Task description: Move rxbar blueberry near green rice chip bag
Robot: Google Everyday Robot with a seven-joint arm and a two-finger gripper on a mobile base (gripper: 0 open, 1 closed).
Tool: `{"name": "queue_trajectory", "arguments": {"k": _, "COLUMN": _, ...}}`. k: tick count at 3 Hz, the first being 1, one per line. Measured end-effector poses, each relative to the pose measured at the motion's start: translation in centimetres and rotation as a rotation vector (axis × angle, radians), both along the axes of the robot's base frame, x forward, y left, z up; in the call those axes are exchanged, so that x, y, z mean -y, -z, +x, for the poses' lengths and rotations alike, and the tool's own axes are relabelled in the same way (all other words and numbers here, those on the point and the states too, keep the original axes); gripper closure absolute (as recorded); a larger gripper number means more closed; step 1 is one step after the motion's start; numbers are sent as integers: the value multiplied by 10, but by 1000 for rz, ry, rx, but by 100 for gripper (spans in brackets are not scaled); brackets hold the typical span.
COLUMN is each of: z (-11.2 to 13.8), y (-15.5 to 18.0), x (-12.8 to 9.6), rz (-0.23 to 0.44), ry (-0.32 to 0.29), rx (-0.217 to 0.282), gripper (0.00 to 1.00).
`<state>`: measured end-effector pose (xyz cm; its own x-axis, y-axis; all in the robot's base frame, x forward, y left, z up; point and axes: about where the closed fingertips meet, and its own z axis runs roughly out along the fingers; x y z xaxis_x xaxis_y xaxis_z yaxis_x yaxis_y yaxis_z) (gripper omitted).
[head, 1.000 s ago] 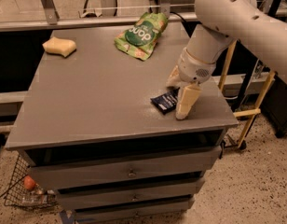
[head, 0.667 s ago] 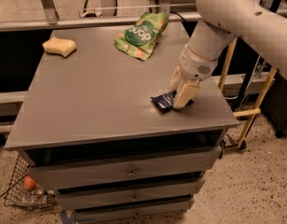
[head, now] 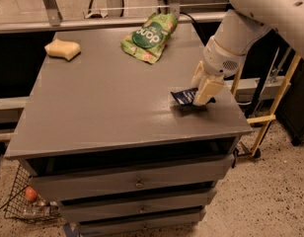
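The gripper point(head: 198, 94) is just above the tabletop on the right side of the table point(head: 107, 107), set over the right end of the blueberry bar point(head: 182, 97). Only the bar's left part shows, held dark and just off the grey surface. The gripper has the bar clamped, but how firmly cannot be told from here, and that is the first risk: if the hold is only on the thin end of the wrapper, the bar could slide out or swing down as it is lifted, then drop back onto the table. The bar also is close to the near right corner, so a sideways nudge or a drop during the lift could plausibly send it over the edge to the floor. The green chip bag point(head: 148, 35) lies well apart from the bar, toward the far edge and a little to the left, tilted with its logo facing up. Reaching it means carrying the bar away and leftward. If the arm point(head: 231, 48) comes in too low, it may push the light bag along or off the far edge. If the bar is let go too late, it could land on the bag, not beside it. The sponge point(head: 63, 49) sits at the far left, well clear of that path, and seems unlikely to matter.
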<state>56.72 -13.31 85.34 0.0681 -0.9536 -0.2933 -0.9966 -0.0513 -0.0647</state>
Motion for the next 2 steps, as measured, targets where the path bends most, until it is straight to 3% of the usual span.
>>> {"name": "queue_trajectory", "arguments": {"k": 1, "z": 10, "y": -35, "x": 23, "rz": 13, "ry": 53, "rx": 94, "gripper": 100}}
{"name": "queue_trajectory", "arguments": {"k": 2, "z": 10, "y": -35, "x": 23, "rz": 13, "ry": 53, "rx": 94, "gripper": 100}}
